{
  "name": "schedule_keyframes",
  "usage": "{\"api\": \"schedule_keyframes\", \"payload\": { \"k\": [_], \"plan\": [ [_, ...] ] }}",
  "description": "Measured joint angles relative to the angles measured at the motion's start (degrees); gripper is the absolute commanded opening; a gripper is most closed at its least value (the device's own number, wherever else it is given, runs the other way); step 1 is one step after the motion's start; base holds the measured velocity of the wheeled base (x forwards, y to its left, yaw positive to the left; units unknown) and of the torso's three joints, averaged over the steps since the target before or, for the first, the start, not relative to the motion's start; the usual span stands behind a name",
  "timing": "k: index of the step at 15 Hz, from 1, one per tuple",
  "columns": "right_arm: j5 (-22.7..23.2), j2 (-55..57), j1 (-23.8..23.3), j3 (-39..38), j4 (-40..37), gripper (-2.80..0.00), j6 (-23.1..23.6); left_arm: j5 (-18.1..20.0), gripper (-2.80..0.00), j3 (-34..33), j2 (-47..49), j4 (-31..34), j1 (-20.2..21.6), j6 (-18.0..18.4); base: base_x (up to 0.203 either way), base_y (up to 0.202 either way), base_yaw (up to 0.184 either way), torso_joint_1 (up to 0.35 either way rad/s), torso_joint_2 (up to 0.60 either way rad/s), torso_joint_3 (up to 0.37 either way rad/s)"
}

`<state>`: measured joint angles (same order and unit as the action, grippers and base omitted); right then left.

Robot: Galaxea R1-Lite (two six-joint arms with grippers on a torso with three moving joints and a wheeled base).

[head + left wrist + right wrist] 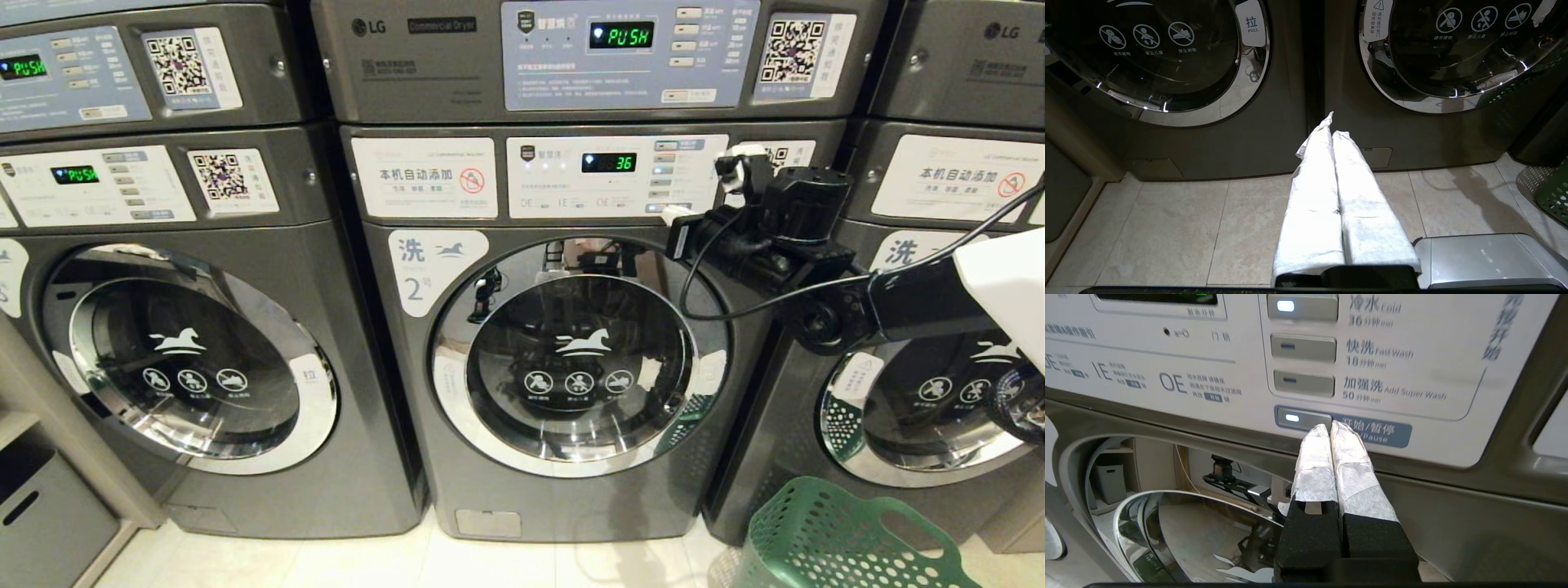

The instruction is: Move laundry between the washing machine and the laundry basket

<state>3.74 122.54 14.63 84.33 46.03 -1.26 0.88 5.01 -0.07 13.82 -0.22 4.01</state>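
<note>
Right wrist view shows the right gripper (1331,426) pinched shut, empty, tips at the washing machine's (1453,522) start button (1303,418), apparently to press it.

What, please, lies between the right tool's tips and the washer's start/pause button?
Nothing: in the right wrist view the shut right tool sits right at the start/pause button on the washer, no visible gap.

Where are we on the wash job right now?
Not started yet, by the look of it: the door of washer 2 is closed, its display reads 36, and no laundry is visible. In hand: the right gripper, shut, has its tips at the start/pause button, which is lit. The left gripper hangs shut, low over the floor. Left: the green basket sits beside the washer; nothing shows in it.
</note>
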Motion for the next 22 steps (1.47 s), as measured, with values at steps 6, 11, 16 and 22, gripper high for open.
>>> {"api": "schedule_keyframes", "payload": {
  "k": [6,11,16,22],
  "plan": [
    [0.2,1.5,0.2,1.4,-0.1,-2.80,-0.1,0.0,-2.80,0.0,0.0,0.0,0.0,0.0,0.000,0.000,0.000,0.000,0.00,0.000],
    [0.5,3.8,1.0,5.5,0.4,-2.80,-0.3,0.0,-2.80,0.0,0.0,0.0,0.0,0.0,0.000,0.000,0.000,0.000,0.00,0.000],
    [-0.1,3.9,0.9,4.7,0.5,-2.80,-0.4,0.0,-2.80,0.0,0.0,0.0,0.0,0.0,0.000,0.000,0.000,0.000,0.00,0.000],
    [-0.6,-0.9,0.4,-3.2,0.0,-2.80,-0.1,0.0,-2.80,0.0,0.0,0.0,0.0,0.0,0.000,0.000,0.000,0.000,0.00,0.000]
  ]
}}
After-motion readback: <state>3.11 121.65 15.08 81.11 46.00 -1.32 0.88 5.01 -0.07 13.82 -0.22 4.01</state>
